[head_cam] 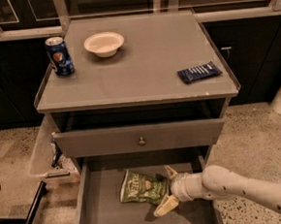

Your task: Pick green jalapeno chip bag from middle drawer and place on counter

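The green jalapeno chip bag [142, 187] lies flat on the grey floor of the open middle drawer [110, 218], near its middle. My gripper [168, 190] reaches in from the right on a white arm and sits at the bag's right edge. Its two cream fingers are spread apart, one [171, 172] above and one [165, 206] below the bag's right end. The fingers are open around the edge, not closed on the bag. The counter [141, 65] is the flat grey top of the cabinet above.
On the counter stand a blue soda can [59, 56] at the back left, a white bowl [104, 43] beside it and a dark blue snack wrapper [199, 72] at the right. A closed drawer front with a knob [142, 141] overhangs the open drawer.
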Robot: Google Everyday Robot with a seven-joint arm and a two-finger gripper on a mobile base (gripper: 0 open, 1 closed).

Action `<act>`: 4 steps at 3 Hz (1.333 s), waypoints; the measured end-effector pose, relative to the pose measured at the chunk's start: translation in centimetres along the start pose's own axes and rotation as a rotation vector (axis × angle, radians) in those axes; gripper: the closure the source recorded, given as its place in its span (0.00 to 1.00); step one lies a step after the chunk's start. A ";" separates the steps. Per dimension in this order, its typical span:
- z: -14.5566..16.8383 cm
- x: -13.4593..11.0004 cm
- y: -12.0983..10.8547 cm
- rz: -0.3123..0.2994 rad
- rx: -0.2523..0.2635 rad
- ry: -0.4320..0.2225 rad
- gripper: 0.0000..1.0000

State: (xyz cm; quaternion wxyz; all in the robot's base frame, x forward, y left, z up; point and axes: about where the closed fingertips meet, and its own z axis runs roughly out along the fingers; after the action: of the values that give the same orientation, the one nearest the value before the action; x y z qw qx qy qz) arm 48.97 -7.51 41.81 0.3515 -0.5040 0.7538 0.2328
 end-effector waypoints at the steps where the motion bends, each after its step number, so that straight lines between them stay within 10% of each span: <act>1: 2.0 -0.1 -1.1 -0.064 0.024 -0.021 0.00; 4: 4.2 1.2 -1.4 -0.053 0.048 -0.003 0.00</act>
State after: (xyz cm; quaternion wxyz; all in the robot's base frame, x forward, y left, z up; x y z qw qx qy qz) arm 51.19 -5.82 38.21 0.3707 -0.5148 0.7450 0.2063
